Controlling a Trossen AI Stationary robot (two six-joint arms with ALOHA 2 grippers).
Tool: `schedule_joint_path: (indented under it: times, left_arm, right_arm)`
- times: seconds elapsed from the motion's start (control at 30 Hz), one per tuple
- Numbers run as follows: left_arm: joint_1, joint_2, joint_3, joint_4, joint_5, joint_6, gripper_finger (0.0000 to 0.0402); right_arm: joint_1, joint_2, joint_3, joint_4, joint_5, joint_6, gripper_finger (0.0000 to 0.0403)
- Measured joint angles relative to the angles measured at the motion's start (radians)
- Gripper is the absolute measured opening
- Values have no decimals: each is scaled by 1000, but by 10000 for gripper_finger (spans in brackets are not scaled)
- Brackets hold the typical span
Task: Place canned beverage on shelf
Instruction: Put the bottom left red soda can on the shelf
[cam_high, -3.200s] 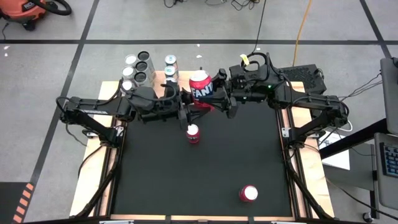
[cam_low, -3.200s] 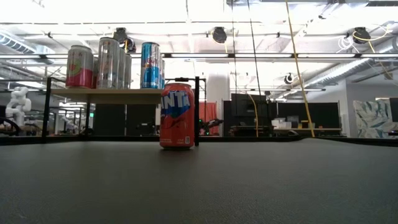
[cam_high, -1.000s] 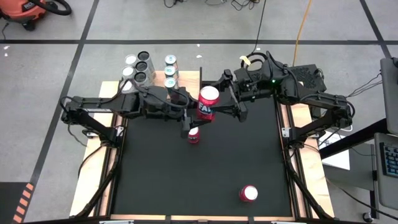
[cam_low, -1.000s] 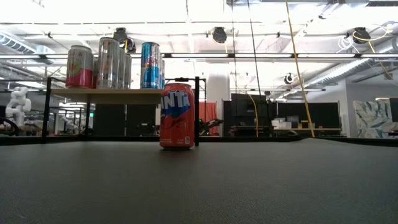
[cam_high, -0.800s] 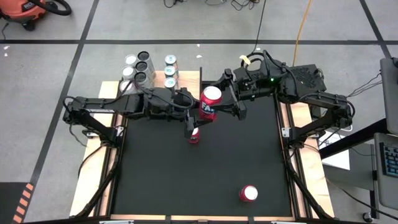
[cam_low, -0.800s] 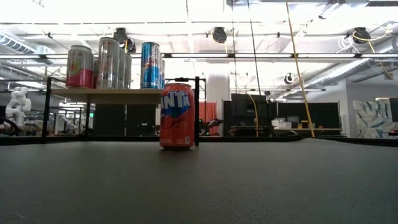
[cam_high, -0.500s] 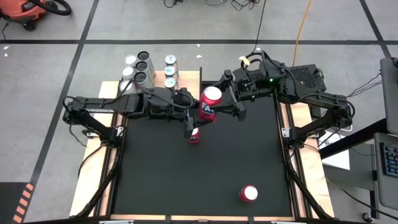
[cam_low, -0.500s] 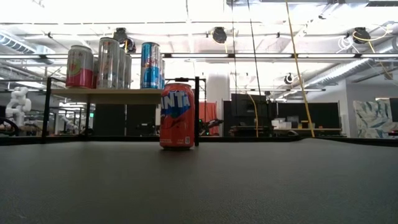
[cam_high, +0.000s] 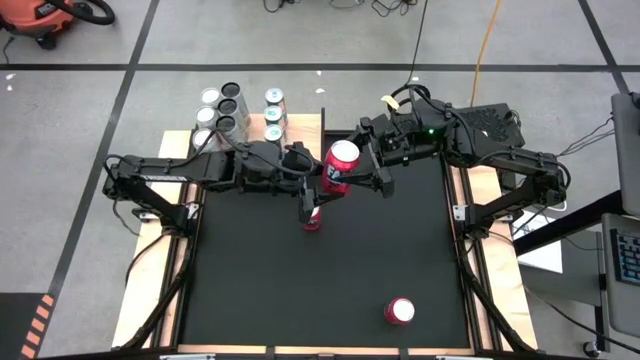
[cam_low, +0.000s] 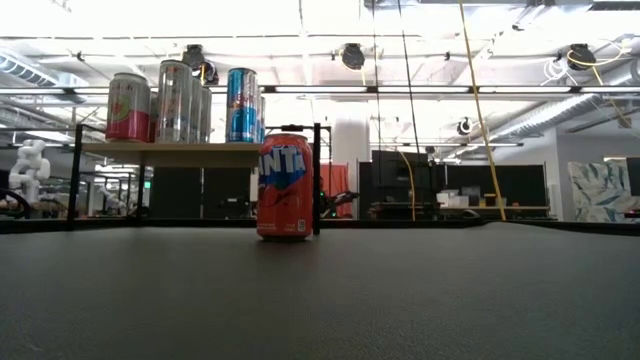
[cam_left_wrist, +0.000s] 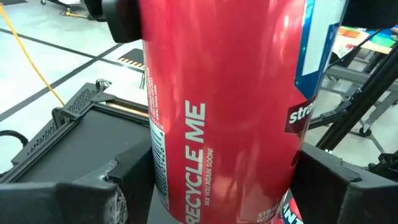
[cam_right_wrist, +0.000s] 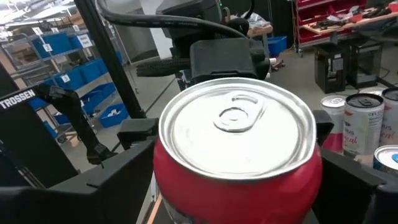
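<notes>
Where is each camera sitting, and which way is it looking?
High view: above the table, looking straight down; both arms show, holding a red can between them.
Low view: at tabletop height, looking across to the shelf; no arm shows.
Left wrist view: on the left arm, facing the can's side; its fingers show.
Right wrist view: on the right arm, facing the can's top.
Both wrist views share the can.

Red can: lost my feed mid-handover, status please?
Red can upright, aloft between both grippers. Left gripper and right gripper each shut on it. Shelf spot by the silver cans free. Another can stands just below.
</notes>
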Motion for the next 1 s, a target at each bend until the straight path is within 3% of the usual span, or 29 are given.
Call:
schedule_joint_path:
  times: [0.57, 1.0]
  left_arm:
    - [0, 10, 0, 2, -2, 0, 286]
    - [1, 10, 0, 74, 107, -4, 286]
  right_arm:
    - [-3, -4, -1, 5, 1, -10, 335]
    - [-3, -36, -1, 11, -9, -3, 315]
